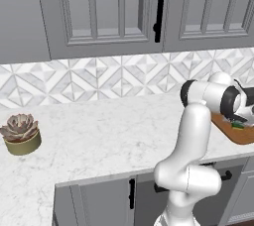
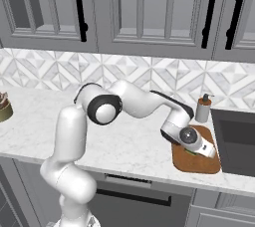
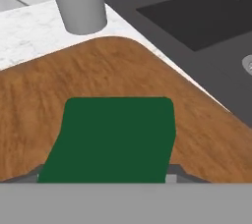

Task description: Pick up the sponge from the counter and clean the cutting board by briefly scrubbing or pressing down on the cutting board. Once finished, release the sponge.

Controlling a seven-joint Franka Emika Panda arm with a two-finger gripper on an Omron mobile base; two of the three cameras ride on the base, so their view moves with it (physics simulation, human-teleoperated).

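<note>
In the hand view the sponge point(image 3: 115, 139) sits closest, its dark green top flat against the cutting board point(image 3: 59, 80), with the gripper point(image 3: 106, 175) at its near end: one small grey fingertip shows on each side of the block, touching its edges, so the fingers are clenched on the sponge. The reddish-brown board spreads out to the left and right of it and beyond it. Past the board's rounded far corner stands the grey base of a bottle point(image 3: 78, 2) on the white marble counter point(image 3: 24, 31), and to the right lies the dark basin of a sink point(image 3: 197, 16), just beside the board's edge.

The right base view gives the layout: the cutting board point(image 2: 199, 164) lies near the front edge of the counter point(image 2: 134, 141), with the sink point(image 2: 234, 141) immediately to its right and a soap dispenser point(image 2: 203, 108) behind it. The arm reaches across to it, the hand tilted low over the board, and a sliver of the green sponge point(image 2: 191, 152) shows beneath it.

The left base view shows in full what the right one only shows in part: a potted succulent point(image 1: 21, 133) far off on the counter point(image 1: 109, 131), well apart from the board (here only a corner of the cutting board point(image 1: 238, 133) appears, with the sponge point(image 1: 238, 125) on it). Behind runs a diamond-patterned tile backsplash point(image 1: 99, 79) below grey wall cabinets point(image 1: 104, 7) with black handles; grey doors sit under the counter.
</note>
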